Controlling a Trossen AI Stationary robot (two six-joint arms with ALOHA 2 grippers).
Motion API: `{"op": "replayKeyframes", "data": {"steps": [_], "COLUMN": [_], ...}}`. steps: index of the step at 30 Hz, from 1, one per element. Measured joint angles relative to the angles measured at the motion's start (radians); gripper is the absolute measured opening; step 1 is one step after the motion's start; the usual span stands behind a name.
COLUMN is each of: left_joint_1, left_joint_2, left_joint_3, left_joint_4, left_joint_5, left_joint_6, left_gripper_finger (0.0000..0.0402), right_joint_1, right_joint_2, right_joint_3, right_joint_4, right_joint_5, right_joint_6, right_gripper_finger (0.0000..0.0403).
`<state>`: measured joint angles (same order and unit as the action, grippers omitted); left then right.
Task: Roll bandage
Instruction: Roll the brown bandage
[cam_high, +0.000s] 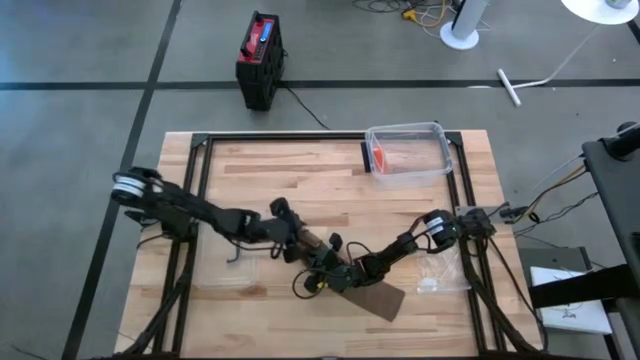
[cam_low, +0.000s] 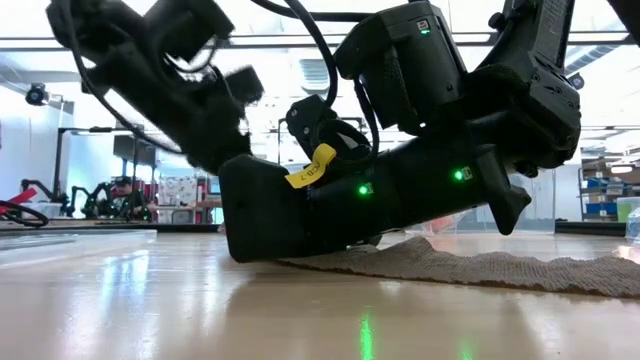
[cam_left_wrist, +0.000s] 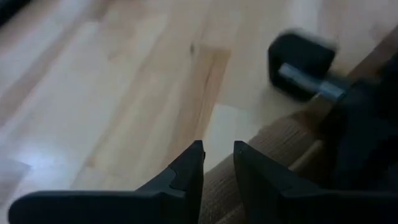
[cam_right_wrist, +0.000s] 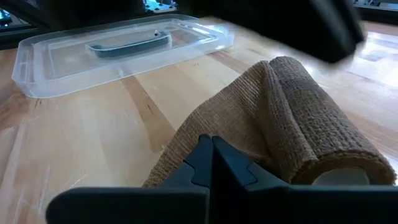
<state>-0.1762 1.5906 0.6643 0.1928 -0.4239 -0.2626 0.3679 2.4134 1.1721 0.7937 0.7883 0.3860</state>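
**Both arms low over the bandage near the front edge**

From my remote seat, nearest me on the worktop (cam_high: 300, 170) lies the brown bandage (cam_right_wrist: 298, 137), partly wound into a roll on a pale core, with its loose tail spread flat toward the front edge. My right end effector (cam_right_wrist: 211, 152) sits right at that tail with its 2 fingers pressed together; the cloth lies just past the tips, and I cannot tell whether any of it is pinched between them. My left end effector (cam_left_wrist: 217, 163) hovers just beside the bandage's edge, fingers a narrow gap apart, nothing visibly between them. In the high view the 2 arms meet at the middle front. Beyond the roll lies a flat clear lid (cam_right_wrist: 124, 50). Farther back, at the rear right, stands a clear plastic bin (cam_high: 408, 152) with something orange inside
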Motion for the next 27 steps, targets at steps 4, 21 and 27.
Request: {"op": "replayKeyframes", "data": {"steps": [4,21,27], "left_joint_1": [0.003,0.007,0.007], "left_joint_2": [0.101,0.052,-0.010], "left_joint_3": [0.024,-0.006,-0.023], "left_joint_4": [0.019,-0.193,-0.289], "left_joint_5": [-0.017,-0.256,-0.322], "left_joint_6": [-0.009,-0.189,-0.313], "left_gripper_finger": [0.0073,0.0061,0.0064], "right_joint_1": [0.002,0.011,0.004], "right_joint_2": [-0.010,-0.144,-0.160], "right_joint_3": [0.000,-0.007,-0.007], "right_joint_4": [-0.006,-0.257,-0.257], "right_joint_5": [-0.007,-0.067,-0.087], "right_joint_6": [-0.014,0.117,0.119], "right_gripper_finger": [0.0000,0.0000,0.0000]}}
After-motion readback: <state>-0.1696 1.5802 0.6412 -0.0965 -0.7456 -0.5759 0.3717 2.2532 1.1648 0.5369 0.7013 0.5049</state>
